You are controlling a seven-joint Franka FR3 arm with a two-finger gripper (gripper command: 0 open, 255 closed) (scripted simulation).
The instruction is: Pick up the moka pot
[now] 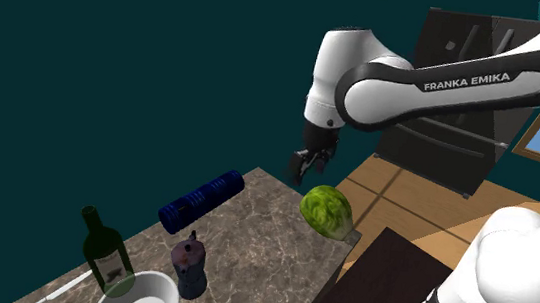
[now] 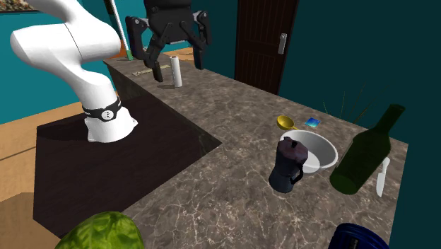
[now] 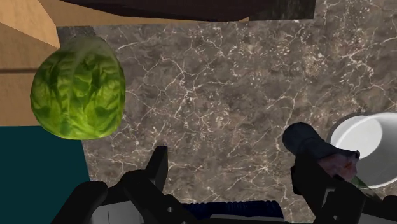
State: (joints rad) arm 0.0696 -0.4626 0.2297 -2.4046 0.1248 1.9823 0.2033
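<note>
- My gripper (image 1: 309, 165) hangs wide open and empty above the counter (image 1: 260, 245).
- The moka pot (image 1: 189, 266) looks rigid, weighty and slick; I'd clasp its narrow waist.

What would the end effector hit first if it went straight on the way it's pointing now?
Probably the bare marble countertop: the open end effector points down at it, with the lettuce and moka pot off to either side. Depth is hard to judge.

Green lettuce head (image 1: 328, 211) at marbled tabletop (image 1: 259, 250) edge, dark green bottle (image 1: 105, 250) beside white bowl (image 1: 157, 296), blue cylinder (image 1: 200, 200), possibly a knife (image 2: 381, 177).
</note>
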